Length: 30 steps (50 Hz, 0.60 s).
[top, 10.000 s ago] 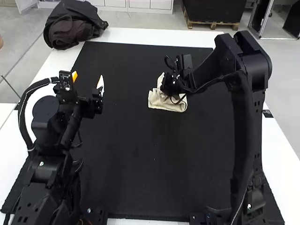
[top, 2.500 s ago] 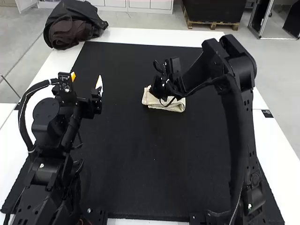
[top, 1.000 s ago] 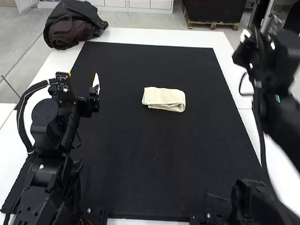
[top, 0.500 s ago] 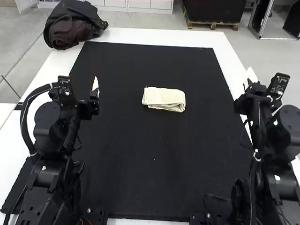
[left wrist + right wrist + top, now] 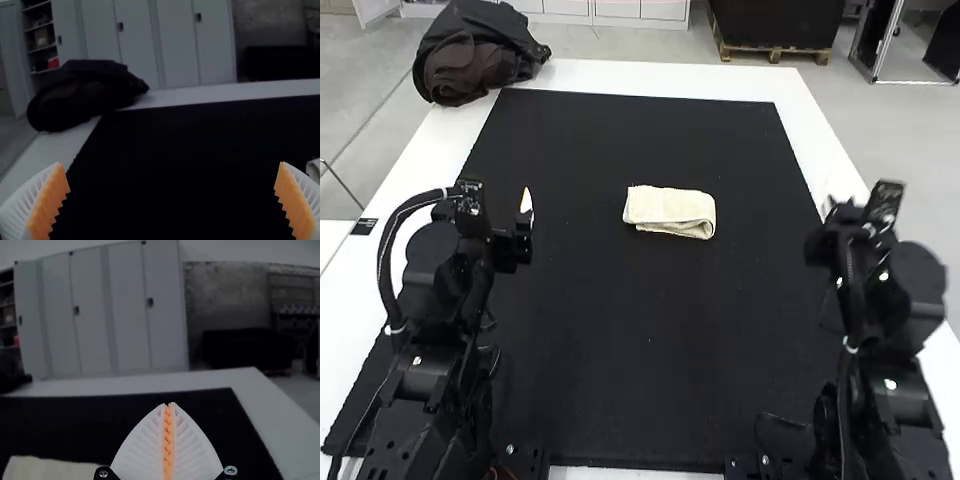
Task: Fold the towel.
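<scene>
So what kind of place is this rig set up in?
Probably a robotics lab or workshop: two arms are set at a table with a black mat, and a row of tall grey cabinets stands beyond.

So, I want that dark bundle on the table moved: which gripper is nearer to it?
Left. The left gripper is on the same side as the dark bundle, short of it; the right gripper is across the black mat, toward its right edge.
</scene>
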Each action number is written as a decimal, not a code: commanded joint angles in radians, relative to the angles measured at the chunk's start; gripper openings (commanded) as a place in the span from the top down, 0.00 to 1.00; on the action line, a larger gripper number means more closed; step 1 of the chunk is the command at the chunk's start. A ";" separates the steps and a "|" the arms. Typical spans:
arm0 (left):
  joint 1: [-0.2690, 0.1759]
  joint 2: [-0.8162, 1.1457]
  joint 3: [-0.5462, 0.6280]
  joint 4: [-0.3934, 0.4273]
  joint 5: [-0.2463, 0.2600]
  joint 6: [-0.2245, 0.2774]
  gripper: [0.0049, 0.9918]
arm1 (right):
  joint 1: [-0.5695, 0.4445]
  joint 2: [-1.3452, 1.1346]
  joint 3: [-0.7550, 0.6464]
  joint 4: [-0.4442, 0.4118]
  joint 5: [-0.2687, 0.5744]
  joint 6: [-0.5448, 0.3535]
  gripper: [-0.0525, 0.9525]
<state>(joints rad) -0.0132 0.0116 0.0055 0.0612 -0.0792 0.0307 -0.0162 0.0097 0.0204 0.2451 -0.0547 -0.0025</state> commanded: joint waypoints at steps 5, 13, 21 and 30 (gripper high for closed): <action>0.002 -0.015 -0.006 -0.069 -0.002 0.011 0.02 | -0.018 -0.007 -0.019 -0.125 0.012 -0.016 0.93; 0.018 -0.015 -0.006 -0.070 -0.002 0.006 0.02 | -0.030 -0.007 -0.019 -0.245 0.012 -0.022 0.82; 0.019 -0.015 -0.006 -0.072 -0.002 0.006 0.02 | -0.080 -0.007 -0.019 -0.262 0.013 -0.024 0.58; 0.015 -0.015 -0.006 -0.070 -0.002 0.006 0.02 | -0.122 -0.007 -0.020 -0.260 0.010 -0.033 0.03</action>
<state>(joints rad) -0.0002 0.0120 0.0055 -0.0154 -0.0792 0.0303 -0.1131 0.0109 0.0063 -0.0013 -0.0505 -0.0246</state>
